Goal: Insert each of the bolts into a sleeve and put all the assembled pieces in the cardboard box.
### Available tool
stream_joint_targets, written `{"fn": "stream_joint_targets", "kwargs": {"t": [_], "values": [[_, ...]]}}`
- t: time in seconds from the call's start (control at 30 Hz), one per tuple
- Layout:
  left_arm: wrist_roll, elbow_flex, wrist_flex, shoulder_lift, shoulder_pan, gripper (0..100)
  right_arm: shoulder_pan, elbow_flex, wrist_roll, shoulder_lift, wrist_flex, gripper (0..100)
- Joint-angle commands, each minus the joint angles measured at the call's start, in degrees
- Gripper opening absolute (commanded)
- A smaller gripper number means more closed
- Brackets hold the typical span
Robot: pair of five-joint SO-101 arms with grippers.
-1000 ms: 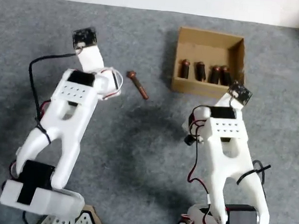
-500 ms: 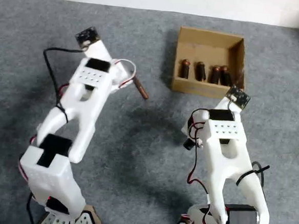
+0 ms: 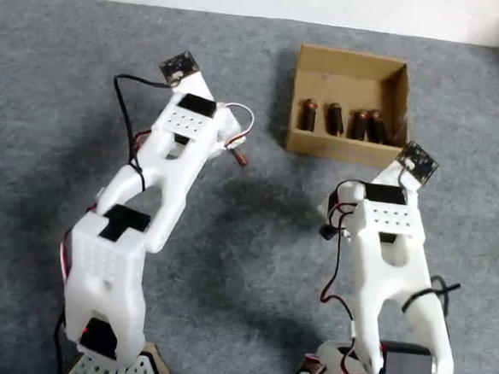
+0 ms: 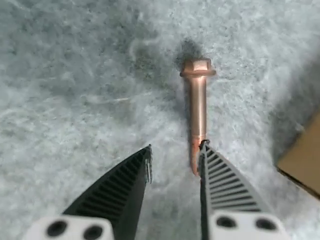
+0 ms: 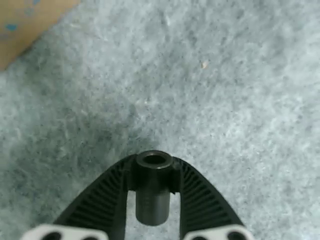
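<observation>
- Four assembled pieces [image 3: 340, 121] lie in a row inside the cardboard box [image 3: 342, 147], so most of the job looks done.
- One bolt [image 4: 197, 110] lies loose on the grey tabletop [image 3: 254, 239], near the box and with no sleeve on it.
- The left end effector [image 4: 176, 150] hangs right over the bolt with its fingers spread. The bolt's tip sits just inside one finger and nothing is gripped.
- The right end effector [image 5: 153, 167] is clamped around a dark sleeve [image 5: 151, 205], held above the tabletop with its open bore facing away from the wrist.
- By my reckoning this is the last pair. The bolt has yet to be picked up, slid into that sleeve and dropped in the box with the others.
- As for writing, there is nothing I can read. A corner of cardboard in the right wrist view has a few blue marks, too small to make out.
</observation>
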State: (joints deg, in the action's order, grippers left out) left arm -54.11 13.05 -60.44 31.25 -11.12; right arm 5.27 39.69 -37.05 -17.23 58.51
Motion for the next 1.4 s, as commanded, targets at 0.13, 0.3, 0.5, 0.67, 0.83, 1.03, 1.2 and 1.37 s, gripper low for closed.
{"fn": "stream_joint_targets", "kwargs": {"t": [0.13, 0.3, 0.5, 0.67, 0.83, 1.03, 1.2, 1.37], "values": [[-3.3, 7.7, -0.4, 3.7, -0.3, 16, -0.8, -0.5, -0.5, -1.0, -0.7, 0.4], [-4.9, 7.7, 0.0, 4.3, 1.9, 16, -0.9, -0.5, -0.5, -1.0, -0.7, 0.4], [-5.2, 7.8, 0.0, 4.4, 3.0, 16, -1.0, -0.4, -0.6, -1.0, -0.5, 0.4], [-4.9, 7.3, 1.6, 4.4, 3.0, 16, -1.0, -0.3, -0.6, -1.0, -0.4, 0.4], [0.6, 7.3, 3.4, 4.4, 2.3, 16, -1.0, -0.3, -0.6, -1.0, -0.4, 0.4], [0.5, 10.1, 4.7, 9.8, 2.3, 16, -1.1, -0.3, -0.6, -1.0, -0.3, 0.4], [0.8, 19.0, -0.5, 16.0, 2.3, 16, -1.1, -0.3, -0.6, -1.0, -0.3, 0.4], [0.5, 27.3, -8.3, 19.9, 2.4, 16, -1.1, -0.3, -0.6, -1.0, -0.3, 0.4]]}}
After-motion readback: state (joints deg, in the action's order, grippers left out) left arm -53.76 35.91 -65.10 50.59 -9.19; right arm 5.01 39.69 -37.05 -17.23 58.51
